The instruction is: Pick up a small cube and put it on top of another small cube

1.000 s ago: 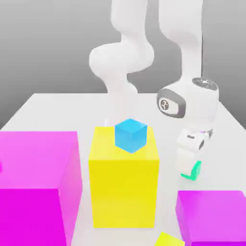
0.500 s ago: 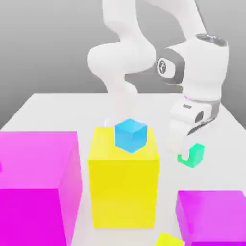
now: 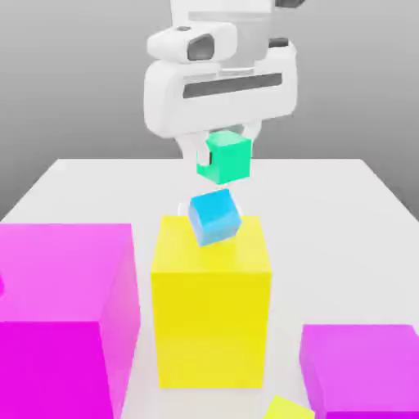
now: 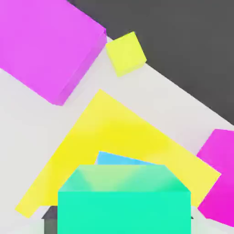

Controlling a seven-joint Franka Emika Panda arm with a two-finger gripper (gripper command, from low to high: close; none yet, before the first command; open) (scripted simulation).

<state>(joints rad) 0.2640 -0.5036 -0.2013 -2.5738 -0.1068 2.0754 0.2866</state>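
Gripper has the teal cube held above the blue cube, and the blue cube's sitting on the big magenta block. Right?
Not quite. The gripper does hold the teal cube above the blue cube, but the blue cube sits on the big yellow block, not a magenta one. The exterior view shows it.

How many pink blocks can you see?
2. One big magenta block sits at the exterior view's left, beside the big yellow block. A smaller magenta block sits at the exterior view's lower right. Others may be hidden.
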